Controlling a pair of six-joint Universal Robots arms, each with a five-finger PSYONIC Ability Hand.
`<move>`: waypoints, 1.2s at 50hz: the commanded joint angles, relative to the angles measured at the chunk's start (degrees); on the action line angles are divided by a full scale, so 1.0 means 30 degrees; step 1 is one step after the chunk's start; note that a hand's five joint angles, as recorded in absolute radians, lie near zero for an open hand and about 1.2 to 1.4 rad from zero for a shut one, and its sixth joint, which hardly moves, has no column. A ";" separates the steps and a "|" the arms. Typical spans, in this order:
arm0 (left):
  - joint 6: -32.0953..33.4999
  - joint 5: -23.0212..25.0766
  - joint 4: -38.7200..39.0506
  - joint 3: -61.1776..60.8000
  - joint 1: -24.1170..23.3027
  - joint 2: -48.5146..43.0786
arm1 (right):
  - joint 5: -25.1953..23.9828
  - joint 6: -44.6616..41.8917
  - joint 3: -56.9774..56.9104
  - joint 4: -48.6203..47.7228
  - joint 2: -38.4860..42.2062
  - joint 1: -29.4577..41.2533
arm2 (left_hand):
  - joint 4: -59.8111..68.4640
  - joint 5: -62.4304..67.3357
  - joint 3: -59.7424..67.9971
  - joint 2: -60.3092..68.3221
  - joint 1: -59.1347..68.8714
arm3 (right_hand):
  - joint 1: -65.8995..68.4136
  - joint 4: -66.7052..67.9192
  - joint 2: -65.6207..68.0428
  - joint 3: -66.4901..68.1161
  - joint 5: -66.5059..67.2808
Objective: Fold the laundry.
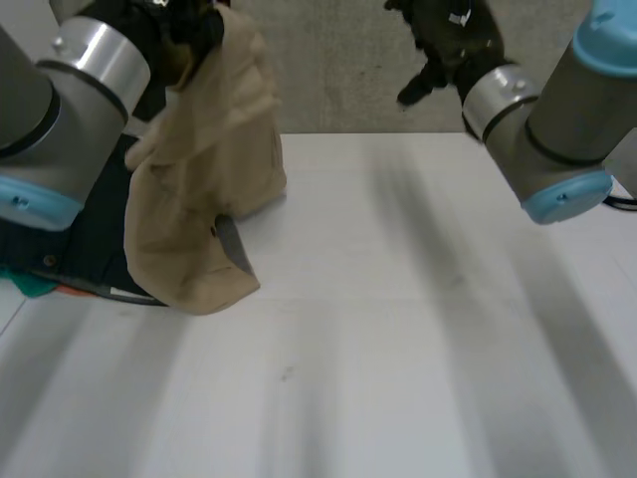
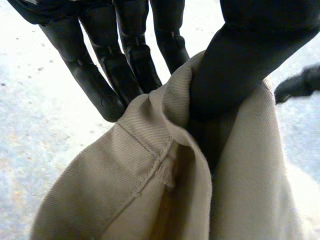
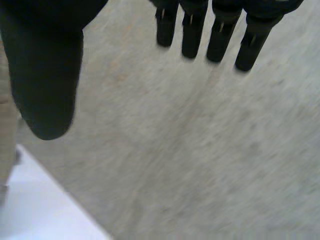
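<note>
A beige garment (image 1: 204, 169) hangs from my left hand (image 1: 191, 28), which is raised at the far left of the white table (image 1: 418, 329). Its lower end rests crumpled on the table. In the left wrist view the thumb (image 2: 232, 75) presses a seamed edge of the beige cloth (image 2: 150, 190) against the fingers (image 2: 117, 75), so this hand is shut on it. My right hand (image 1: 448, 40) is held high over the table's far edge, apart from the garment. Its thumb (image 3: 45, 75) and fingers (image 3: 215, 35) are straight and spread, with nothing between them.
A dark pile of clothes (image 1: 90, 249) lies at the table's left edge under the beige garment, with teal and orange pieces (image 1: 35, 284) at its near side. A grey wall stands beyond the table's far edge.
</note>
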 commanded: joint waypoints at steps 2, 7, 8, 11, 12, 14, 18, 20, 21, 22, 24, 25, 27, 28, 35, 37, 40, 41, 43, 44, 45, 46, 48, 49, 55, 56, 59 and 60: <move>-0.0269 0.1374 0.1166 -0.3344 0.0399 0.3381 | -0.2913 0.3961 -0.1691 0.1682 0.2867 0.0177 | 0.3871 0.4444 0.4136 0.3843 0.4858 | -0.1966 -0.2242 -0.2010 -0.2212 -0.2055; -0.0972 0.2690 0.1489 -0.5012 0.0662 0.4904 | -0.4584 0.6186 -0.2805 0.2823 0.4974 0.1142 | 0.3871 0.4444 0.4136 0.3843 0.4858 | -0.1966 -0.2242 -0.2010 -0.2212 -0.2055; -0.1031 0.2926 0.1518 -0.5219 0.0721 0.5052 | -0.4703 0.6395 -0.2864 0.3059 0.5212 0.1319 | 0.3871 0.4444 0.4136 0.3843 0.4858 | -0.1966 -0.2242 -0.2010 -0.2212 -0.2055; -0.1090 0.3572 0.1694 -0.5777 0.0809 0.5404 | -0.4851 0.6747 -0.2923 0.3703 0.6030 0.2341 | 0.3871 0.4444 0.4136 0.3843 0.4858 | -0.1966 -0.2242 -0.2010 -0.2212 -0.2055; -0.1032 0.3776 0.1723 -0.6039 0.0809 0.5492 | -0.4793 0.6835 -0.2953 0.3735 0.6382 0.2694 | 0.3871 0.4444 0.4136 0.3843 0.4858 | -0.0866 -0.1142 -0.0910 -0.1112 -0.0955; -0.1003 0.3865 0.1753 -0.6217 0.0839 0.5493 | -0.4705 0.6982 -0.3040 0.3706 0.6706 0.3018 | 0.3871 0.4444 0.4136 0.3843 0.4858 | 0.3895 0.3619 0.3851 0.3649 0.3806; -0.0944 0.3720 0.1840 -0.6423 0.1072 0.5522 | -0.3507 0.7305 -0.4034 0.3705 0.7118 0.3342 | 0.3871 0.4444 0.4136 0.3843 0.4858 | 2.1367 2.1091 2.1323 2.1121 2.1278; -0.0944 0.3545 0.1841 -0.6452 0.1422 0.5464 | -0.1437 0.7072 -0.4445 0.4113 0.6799 0.2877 | 0.3871 0.4444 0.4136 0.3843 0.4858 | 2.1367 2.1091 2.1323 2.1121 2.1278; -0.0944 0.3456 0.1841 -0.6452 0.1570 0.5464 | -0.0756 0.6809 -0.4505 0.4319 0.6535 0.2612 | 0.3871 0.4444 0.4136 0.3843 0.4858 | 2.1367 2.1091 2.1323 2.1121 2.1278; -0.0973 0.3398 0.1841 -0.6452 0.1716 0.5435 | -0.0169 0.6401 -0.4506 0.4553 0.6213 0.2349 | 0.3871 0.4444 0.4136 0.3843 0.4858 | 2.1367 2.1091 2.1323 2.1121 2.1278; -0.1060 0.3338 0.1870 -0.6365 0.2125 0.5435 | 0.1176 0.4623 -0.4302 0.4992 0.5018 0.1531 | 0.3871 0.4444 0.4136 0.3843 0.4858 | 2.1367 2.1091 2.1323 2.1121 2.1278; -0.1061 0.3338 0.1870 -0.6335 0.2273 0.5377 | 0.1387 0.3827 -0.4185 0.5111 0.4458 0.1294 | 0.3871 0.4444 0.4136 0.3843 0.4858 | 2.1367 2.1091 2.1323 2.1121 2.1278; -0.1061 0.3309 0.1928 -0.6247 0.2449 0.5318 | 0.1565 0.2186 -0.3805 0.5142 0.3112 0.0883 | 0.3871 0.4444 0.4136 0.3843 0.4858 | 2.1367 2.1091 2.1323 2.1121 2.1278; -0.1061 0.3280 0.2074 -0.6102 0.2537 0.5172 | 0.1565 0.0786 -0.3164 0.5055 0.1770 0.0504 | 0.3871 0.4444 0.4136 0.3843 0.4858 | 2.1367 2.1091 2.1323 2.1121 2.1278; -0.0973 0.2753 0.3159 -0.4228 0.2567 0.2041 | 0.1682 -0.1015 0.0176 0.1923 -0.2194 0.0909 | 0.3871 0.4444 0.4136 0.3843 0.4858 | 2.1367 2.1091 2.1323 2.1121 2.1278; -0.0973 0.2577 0.2780 -0.3641 0.2509 0.0751 | 0.1741 -0.1132 0.1992 0.0925 -0.3104 0.1202 | 0.3871 0.4444 0.4136 0.3843 0.4858 | 2.1367 2.1091 2.1323 2.1121 2.1278; -0.0973 0.2518 0.1435 -0.4018 0.2421 -0.0452 | 0.1975 -0.1921 0.4570 0.0572 -0.3808 0.1758 | 0.3871 0.4444 0.4136 0.3843 0.4858 | 2.1367 2.1091 2.1323 2.1121 2.1278; -0.0973 0.2518 0.0996 -0.4223 0.2450 -0.0599 | 0.2033 -0.2243 0.5243 0.0542 -0.3955 0.1876 | 0.3871 0.4444 0.4136 0.3843 0.4858 | 2.1367 2.1091 2.1323 2.1121 2.1278; -0.0828 0.2401 -0.0202 -0.5098 0.2392 -0.0747 | 0.2238 -0.3526 0.7171 0.0513 -0.4189 0.1993 | 0.3871 0.4444 0.4136 0.3843 0.4858 | 2.1367 2.1091 2.1323 2.1121 2.1278; -0.0711 0.2459 -0.0558 -0.5481 0.2391 -0.0747 | 0.2326 -0.3970 0.7764 0.0513 -0.4219 0.1994 | 0.3871 0.4444 0.4136 0.3843 0.4858 | 2.1367 2.1091 2.1323 2.1121 2.1278; -0.0535 0.2460 -0.0881 -0.5949 0.2420 -0.0747 | 0.2414 -0.4380 0.8350 0.0542 -0.4191 0.2023 | 0.3871 0.4444 0.4136 0.3843 0.4858 | 2.1367 2.1091 2.1323 2.1121 2.1278; -0.0360 0.2460 -0.1116 -0.6389 0.2450 -0.0747 | 0.2473 -0.4762 0.8936 0.0513 -0.4190 0.2082 | 0.3871 0.4444 0.4136 0.3843 0.4858 | 2.1367 2.1091 2.1323 2.1121 2.1278; 0.0401 0.2489 -0.1761 -0.7795 0.2538 -0.0747 | 0.2649 -0.5904 1.0490 0.0542 -0.4015 0.2169 | 0.0695 0.1268 0.0960 0.0667 0.1682 | 2.1367 2.1091 2.1323 2.1121 2.1278; 0.0694 0.2547 -0.1937 -0.8206 0.2480 -0.0718 | 0.2707 -0.6285 1.0929 0.0629 -0.3841 0.2199 | -0.0762 -0.0189 -0.0497 -0.0790 0.0225 | 2.1367 2.1091 2.1323 2.1121 2.1278; 0.3211 0.2753 -0.3369 -0.9995 0.2217 -0.0689 | 0.2766 -0.7694 1.2516 0.0688 -0.2406 0.2083 | -1.2640 -1.2067 -1.2375 -1.2668 -1.1653 | 1.7074 1.6798 1.7030 1.6829 1.6985; 0.3419 0.2694 -0.3722 -1.0026 0.2158 -0.0689 | 0.2824 -0.7666 1.2516 0.0717 -0.2374 0.2082 | -1.3607 -1.3034 -1.3342 -1.3635 -1.2620 | 1.5211 1.4935 1.5166 1.4965 1.5121; 0.3976 0.2228 -0.5125 -0.9794 0.2127 -0.0456 | 0.3058 -0.7229 1.2545 0.0951 -0.2577 0.1936 | -1.6631 -1.6058 -1.6365 -1.6658 -1.5643 | 0.6655 0.6379 0.6611 0.6409 0.6566; 0.4007 0.2109 -0.5393 -0.9676 0.2157 -0.0338 | 0.3117 -0.7110 1.2574 0.1010 -0.2753 0.1936 | -1.7089 -1.6516 -1.6823 -1.7116 -1.6101 | 0.5836 0.5560 0.5792 0.5591 0.5747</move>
